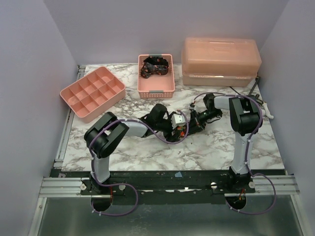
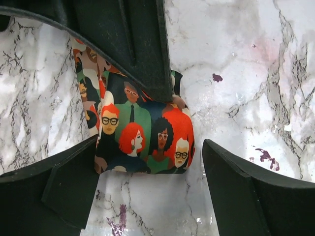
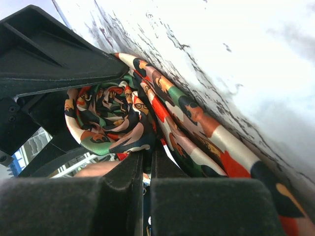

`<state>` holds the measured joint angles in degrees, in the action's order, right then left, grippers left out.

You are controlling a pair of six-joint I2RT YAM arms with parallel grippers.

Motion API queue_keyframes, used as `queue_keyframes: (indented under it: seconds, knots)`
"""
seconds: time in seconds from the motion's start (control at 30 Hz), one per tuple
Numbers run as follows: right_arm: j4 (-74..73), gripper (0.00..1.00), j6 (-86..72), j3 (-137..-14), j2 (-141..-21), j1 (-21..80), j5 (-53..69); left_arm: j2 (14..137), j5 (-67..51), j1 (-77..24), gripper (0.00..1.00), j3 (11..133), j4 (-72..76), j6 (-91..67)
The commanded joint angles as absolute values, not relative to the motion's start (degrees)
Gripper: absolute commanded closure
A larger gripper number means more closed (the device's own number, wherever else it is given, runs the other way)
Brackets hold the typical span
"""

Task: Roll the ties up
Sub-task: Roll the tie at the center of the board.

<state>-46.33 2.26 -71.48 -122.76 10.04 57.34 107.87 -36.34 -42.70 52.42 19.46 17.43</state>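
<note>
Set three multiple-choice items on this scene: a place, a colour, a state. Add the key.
1. The other tie, away from the arms, lies: A in the slatted basket; B in the divided tray; C on the lidded box.
2. The divided tray is: A blue; B pink; C white.
3. The jaws of the left gripper are: A shut on the rolled tie; B shut on nothing; C open.
Key: 1 A, the top view shows it bundled inside the basket. 2 B, pink throughout. 3 C, they stand apart with the rolled tie between.
</note>
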Motion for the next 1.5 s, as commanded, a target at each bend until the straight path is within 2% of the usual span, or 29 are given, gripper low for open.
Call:
queue_keyframes:
  seconds: [0.0, 0.17, 0.27, 0.4, 0.77, 0.83, 1.1, 1.17, 1.27, 1.47]
  knots:
    - [-45.17, 0.99, 7.45, -72.49, -128.02, 10.02, 45.37, 109.40, -36.94, -42.36, 0.18, 54.14, 18.07, 19.43]
    - [-48.57, 0.99, 9.64, -74.80, -129.28, 10.11, 47.02, 110.81, -34.82, -43.27, 0.27, 56.82, 14.52, 22.98]
    - [-50.30, 0.99, 10.62, -75.89, -129.25, 10.19, 47.98, 112.00, -31.68, -44.10, 0.28, 58.06, 12.53, 24.92]
    - [-51.02, 0.99, 11.03, -75.72, -128.93, 10.19, 47.34, 110.77, -31.13, -44.38, 0.18, 56.21, 14.55, 26.72]
    - [-50.80, 0.99, 11.44, -74.36, -128.78, 10.28, 46.88, 106.22, -32.55, -44.87, 0.08, 52.14, 23.48, 25.00]
    - [-50.86, 0.99, 11.57, -74.35, -128.84, 10.30, 46.86, 105.88, -32.84, -44.94, 0.02, 51.82, 24.76, 25.05]
    - [-51.05, 0.99, 11.92, -74.45, -128.67, 10.45, 46.97, 105.02, -33.95, -46.07, 0.01, 52.47, 22.13, 28.44]
    - [-51.06, 0.99, 11.95, -74.45, -128.67, 10.42, 47.19, 105.88, -34.02, -46.45, 0.06, 54.74, 17.42, 30.83]
    - [-51.10, 0.99, 11.97, -74.53, -128.66, 10.44, 47.61, 107.41, -32.78, -46.98, 0.20, 57.33, 11.95, 32.77]
    - [-53.58, 0.99, 13.47, -75.74, -127.19, 10.44, 48.87, 110.83, -28.98, -46.84, 0.57, 61.72, 2.63, 33.16]
